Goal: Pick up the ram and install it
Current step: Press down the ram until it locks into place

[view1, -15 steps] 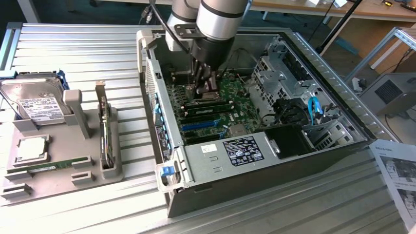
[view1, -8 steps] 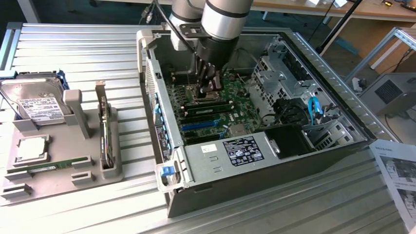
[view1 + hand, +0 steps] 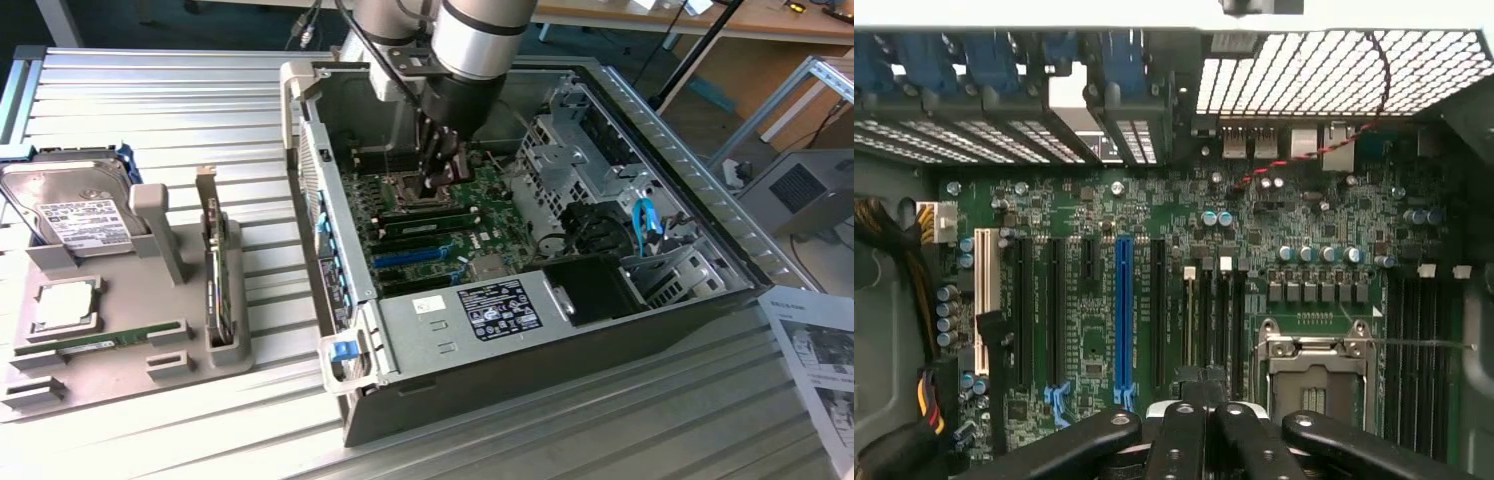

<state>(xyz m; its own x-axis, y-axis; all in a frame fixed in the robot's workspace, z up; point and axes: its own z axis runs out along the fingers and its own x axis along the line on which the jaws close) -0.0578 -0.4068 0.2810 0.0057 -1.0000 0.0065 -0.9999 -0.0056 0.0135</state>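
A long thin green ram stick [image 3: 104, 340] stands on its long edge in the grey parts holder [image 3: 160, 362] at the exterior view's left, outside the computer. My gripper [image 3: 438, 186] is far from it, reaching down into the open computer case [image 3: 534, 330]. It hangs just above the motherboard [image 3: 1094, 330], over the dark memory slots [image 3: 1212, 320] beside the open processor socket [image 3: 1316, 372]. In the wrist view the gripper [image 3: 1204, 408] has its two black fingers pressed together. I cannot make out anything held between them.
The holder also carries a hard drive [image 3: 74, 210], a square silver processor [image 3: 62, 305] and an upright expansion card [image 3: 214, 270]. Inside the case are a blue slot [image 3: 1122, 310], black slots, drive cages [image 3: 581, 150] and cable bundles [image 3: 894, 290]. A paper sheet [image 3: 817, 360] lies at the right.
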